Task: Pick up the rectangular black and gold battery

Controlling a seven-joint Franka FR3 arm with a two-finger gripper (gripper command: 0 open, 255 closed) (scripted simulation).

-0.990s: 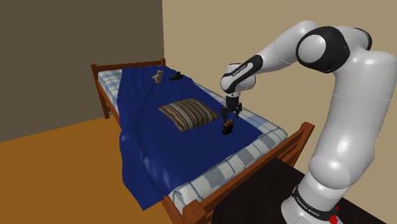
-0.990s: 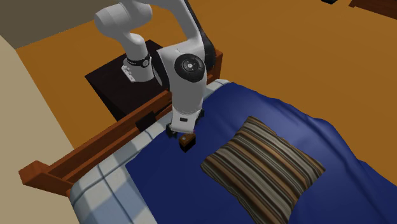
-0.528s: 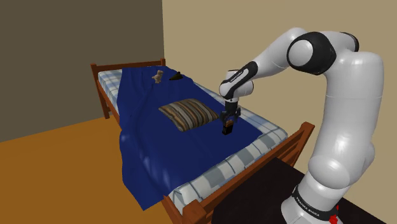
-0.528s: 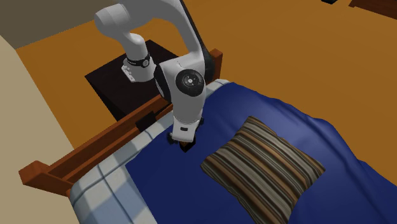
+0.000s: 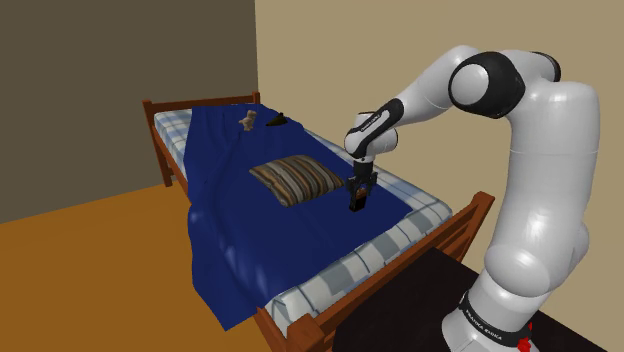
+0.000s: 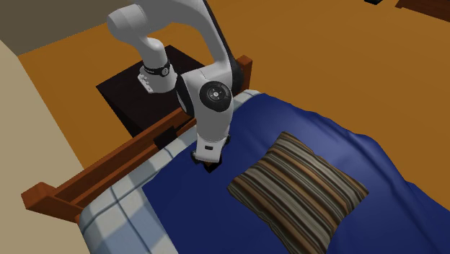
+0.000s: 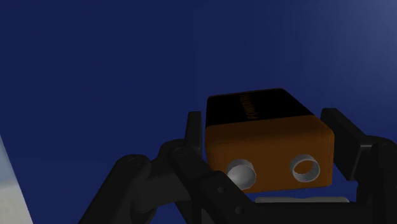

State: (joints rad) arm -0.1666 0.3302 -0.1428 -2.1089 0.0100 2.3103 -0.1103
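Okay, on my screen the work surface is a wooden-framed bed (image 5: 200, 103) set in the corner where a tan wall (image 5: 330, 50) meets a darker brown-grey wall (image 5: 120, 60), on an orange-brown floor (image 5: 90, 280). A deep blue blanket (image 5: 230, 220) covers most of the mattress and hangs over the side toward the floor, with a pale checked sheet (image 6: 119, 216) showing along the edges. A striped pillow (image 5: 295, 178) lies in the middle of the blanket. Up by the headboard I can see a small tan toy (image 5: 247, 120) and, just beside it, a small dark object (image 5: 277, 120) that I cannot identify.

From the black stand (image 5: 420, 300) at the bed's foot end, the white arm (image 5: 540, 180) rises, bends over at the shoulder and reaches down, its wrist pointing almost straight at the blanket. The gripper (image 5: 359, 195) is low over the bedding, near the pillow, on the shoulder view's right of it.

From the wrist camera the battery (image 7: 267, 146) sits right between the fingers (image 7: 194, 133), gold end with its two pale terminals toward the camera, black end beyond. The gripper (image 7: 264, 118) looks pinched onto it, a finger against each side, with blue blanket behind.
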